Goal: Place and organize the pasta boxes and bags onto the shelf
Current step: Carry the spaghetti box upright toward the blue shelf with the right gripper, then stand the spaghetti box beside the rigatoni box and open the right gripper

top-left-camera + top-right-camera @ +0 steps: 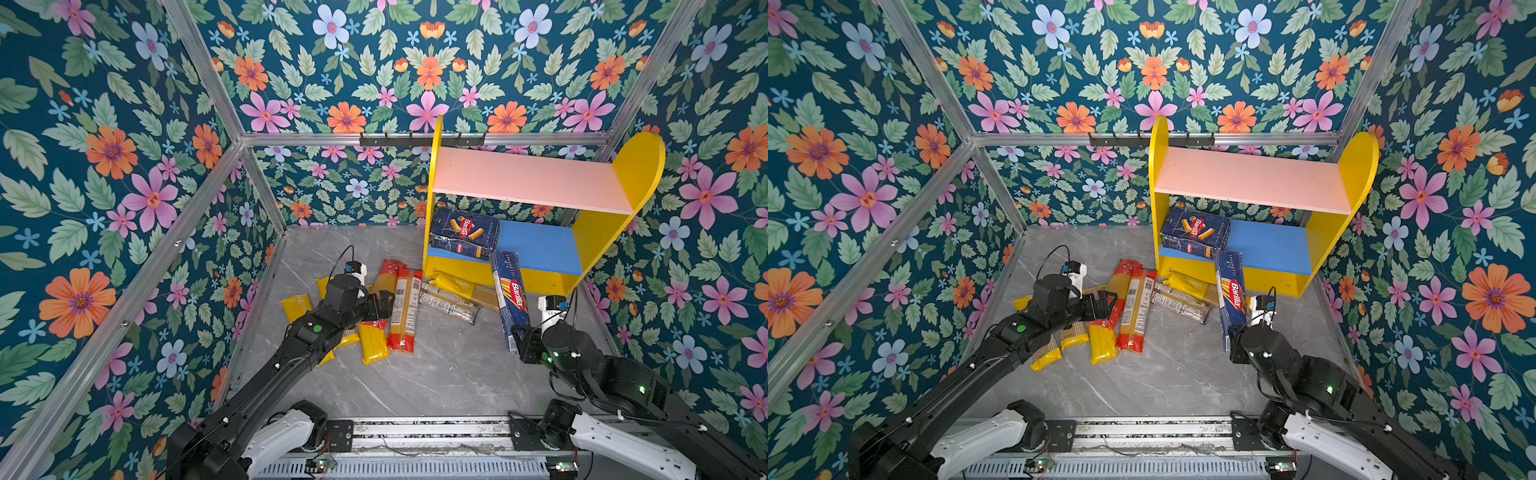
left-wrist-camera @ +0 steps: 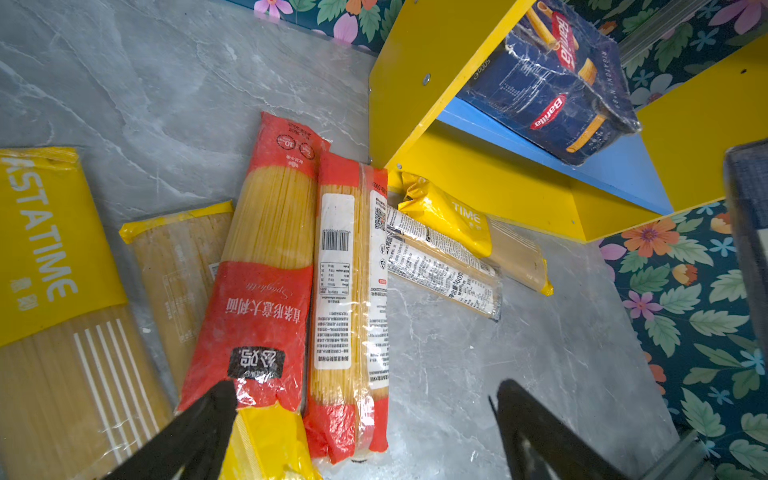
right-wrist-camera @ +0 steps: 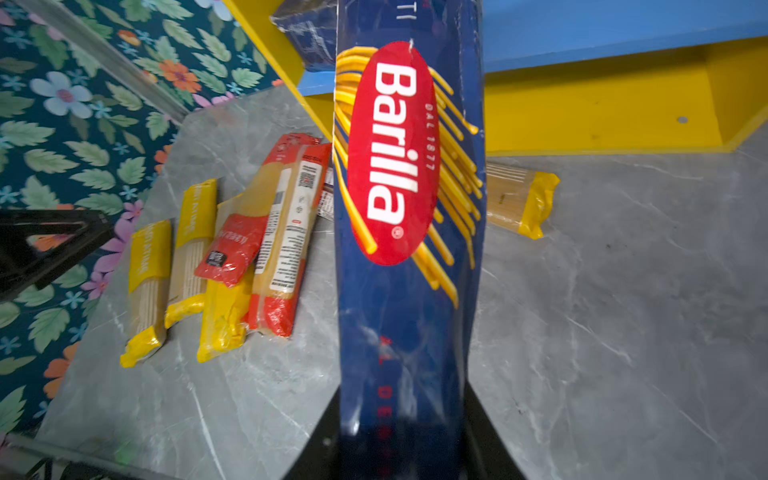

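Observation:
The shelf [image 1: 536, 183] stands at the back right. The wide pasta box [image 1: 464, 232] lies on the left of its blue lower board [image 1: 540, 245]. My right gripper [image 3: 401, 415] is shut on the near end of the narrow pasta box [image 1: 510, 295]. That box's far end reaches the blue board's front edge beside the wide box. Several bags lie in a pile on the table left of the shelf: two red-ended bags [image 2: 266, 270], yellow-ended ones [image 1: 374, 338] and a white-labelled one [image 2: 440, 262]. My left gripper [image 2: 365, 390] is open well above the red-ended bags, holding nothing.
Floral walls with aluminium frame bars close in the grey marble table [image 1: 436, 374] on three sides. A black hook rail [image 1: 419, 139] runs along the back wall behind the shelf. The arms' mounting rail [image 1: 415, 428] lines the front edge.

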`<state>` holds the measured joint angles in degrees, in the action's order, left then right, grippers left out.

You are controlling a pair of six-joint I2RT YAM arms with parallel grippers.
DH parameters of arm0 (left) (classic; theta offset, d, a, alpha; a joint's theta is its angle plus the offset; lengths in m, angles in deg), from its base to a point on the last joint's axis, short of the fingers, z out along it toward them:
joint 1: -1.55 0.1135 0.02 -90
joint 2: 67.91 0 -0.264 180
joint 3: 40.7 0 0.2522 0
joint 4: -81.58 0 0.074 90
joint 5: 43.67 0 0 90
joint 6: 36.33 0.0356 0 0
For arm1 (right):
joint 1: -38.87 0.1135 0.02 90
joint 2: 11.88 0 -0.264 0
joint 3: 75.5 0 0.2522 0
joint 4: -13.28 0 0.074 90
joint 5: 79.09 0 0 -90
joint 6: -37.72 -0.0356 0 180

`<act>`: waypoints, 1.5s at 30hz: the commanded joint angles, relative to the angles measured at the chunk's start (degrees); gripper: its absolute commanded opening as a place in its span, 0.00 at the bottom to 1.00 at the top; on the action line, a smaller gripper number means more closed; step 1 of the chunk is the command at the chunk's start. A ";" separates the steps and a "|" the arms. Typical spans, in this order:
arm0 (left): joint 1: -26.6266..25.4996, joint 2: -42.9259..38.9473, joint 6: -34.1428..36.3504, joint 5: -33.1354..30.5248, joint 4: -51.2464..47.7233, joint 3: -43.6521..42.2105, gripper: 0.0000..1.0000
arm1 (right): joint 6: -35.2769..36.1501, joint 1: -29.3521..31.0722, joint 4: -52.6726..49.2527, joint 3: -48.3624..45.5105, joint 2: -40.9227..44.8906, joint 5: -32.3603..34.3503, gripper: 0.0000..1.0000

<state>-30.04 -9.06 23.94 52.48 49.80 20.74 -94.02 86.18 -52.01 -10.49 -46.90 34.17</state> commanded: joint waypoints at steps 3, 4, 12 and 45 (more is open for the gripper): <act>-0.04 0.58 1.43 0.53 1.67 1.14 1.00 | 6.72 -9.67 8.85 1.44 -1.59 -9.03 0.27; -0.05 0.66 1.57 0.44 1.67 1.33 1.00 | 7.67 -11.00 8.99 2.14 -2.13 -9.61 0.27; -0.06 1.56 2.51 -0.17 1.67 2.14 1.00 | 13.33 -24.79 13.19 5.80 -8.55 -18.45 0.28; -0.04 1.98 5.87 -3.01 1.10 3.56 1.00 | 20.29 -39.31 38.14 14.61 -44.87 -18.13 0.28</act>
<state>-30.11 -6.79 28.66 50.39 50.20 23.91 -74.23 46.90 -22.04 2.64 -91.01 14.37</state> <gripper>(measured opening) 0.996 0.323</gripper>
